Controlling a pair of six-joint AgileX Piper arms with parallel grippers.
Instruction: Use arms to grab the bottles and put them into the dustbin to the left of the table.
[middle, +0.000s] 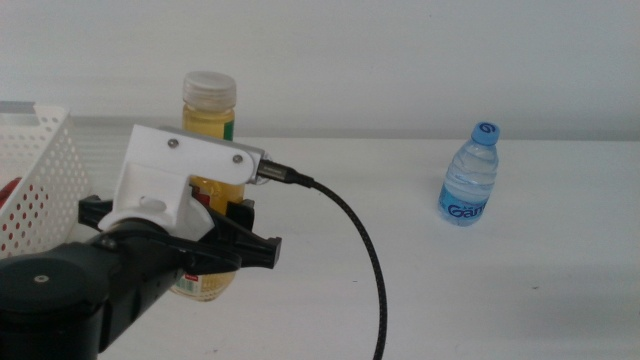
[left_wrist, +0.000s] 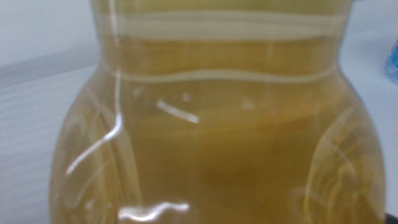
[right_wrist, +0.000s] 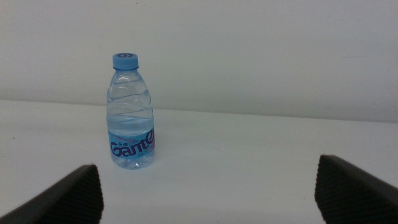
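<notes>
The yellow juice bottle (middle: 209, 115) with a white cap stands upright on the white table (middle: 480, 290), just right of the dustbin. My left gripper (middle: 222, 232) comes in from the lower left and is shut on the bottle's lower body. The bottle (left_wrist: 211, 124) fills the left wrist view. The clear water bottle (middle: 470, 175) with a blue cap stands upright at the right. In the right wrist view it (right_wrist: 132, 118) stands well ahead of my open, empty right gripper (right_wrist: 208, 186). The right arm is out of the middle view.
The dustbin (middle: 40, 170), a white perforated basket, stands at the left edge of the middle view. Something red (middle: 8, 195) shows inside it. The left arm's black cable (middle: 365, 250) arcs over the table between the two bottles. A plain white wall is behind.
</notes>
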